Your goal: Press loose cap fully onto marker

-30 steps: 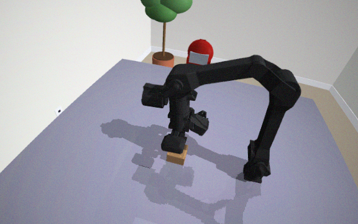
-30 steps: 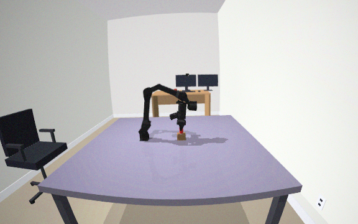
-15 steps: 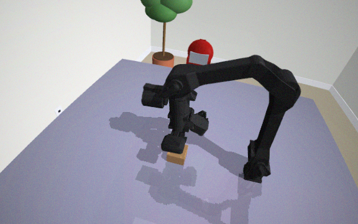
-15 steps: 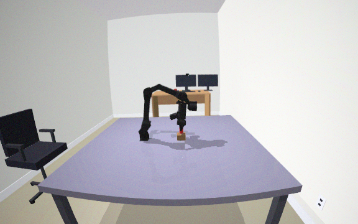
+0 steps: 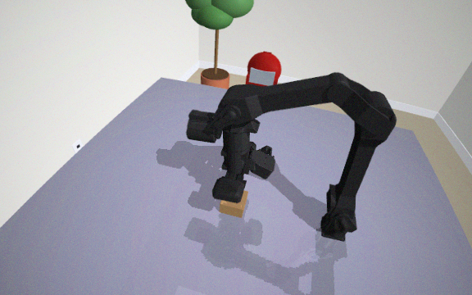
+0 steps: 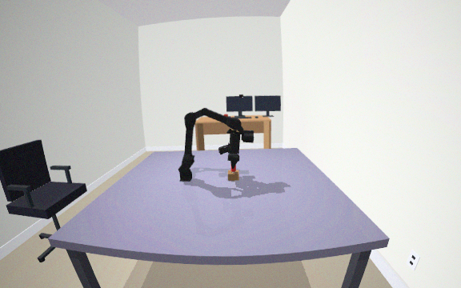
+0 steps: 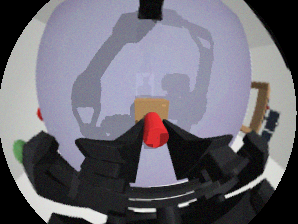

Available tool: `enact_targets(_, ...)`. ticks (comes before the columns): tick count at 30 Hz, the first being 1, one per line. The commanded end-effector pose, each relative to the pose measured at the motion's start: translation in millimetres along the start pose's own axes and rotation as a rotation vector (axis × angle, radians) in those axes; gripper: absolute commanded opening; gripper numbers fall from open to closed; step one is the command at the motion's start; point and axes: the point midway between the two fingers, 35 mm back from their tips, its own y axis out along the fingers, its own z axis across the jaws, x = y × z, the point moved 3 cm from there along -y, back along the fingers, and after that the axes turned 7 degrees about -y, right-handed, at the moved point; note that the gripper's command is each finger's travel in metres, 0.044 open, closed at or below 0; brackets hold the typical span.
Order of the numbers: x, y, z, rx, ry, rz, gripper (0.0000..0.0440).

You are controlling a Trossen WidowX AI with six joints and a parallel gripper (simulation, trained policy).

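Observation:
The tan holder block (image 5: 232, 210) (image 6: 233, 176) (image 7: 151, 106) stands on the table (image 5: 109, 229) (image 6: 222, 224) (image 7: 70, 65). My gripper (image 6: 234, 168) (image 7: 153, 121) points down directly over the block and is shut on the red cap. The red cap (image 6: 234, 170) (image 7: 156, 131) sits between the two fingertips, just above the block's top. In the top view the gripper's body hides the cap. The marker's own body cannot be made out in any view, so how far the cap sits on it cannot be told.
The arm (image 5: 367, 119) (image 6: 189, 136) arches over the table from its base, beside the block. A black chair (image 6: 46, 196) stands at the left of the table. A desk with two monitors (image 6: 238, 104) (image 6: 267, 103) and a potted plant (image 5: 215, 78) stand beyond the table.

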Motion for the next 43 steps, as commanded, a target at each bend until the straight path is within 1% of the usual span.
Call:
enact_targets(1,4,19,2,0.008,0.002,-0.05,0.0122)
enact_targets(12,4,20,3,0.014,0.003,-0.045,0.0137)
enact_targets(15,10,21,1,0.002,0.002,-0.06,0.0168)
enact_targets(17,14,20,-1,-0.007,0.002,-0.065,0.0202)
enact_targets(26,22,15,-4,-0.02,0.0,-0.036,0.0434)
enact_targets(27,21,13,-4,-0.021,0.0,-0.026,0.044)
enact_targets(34,19,-2,-6,-0.026,-0.001,0.043,0.044)
enact_targets(43,18,-32,-7,-0.03,-0.001,0.123,0.044)
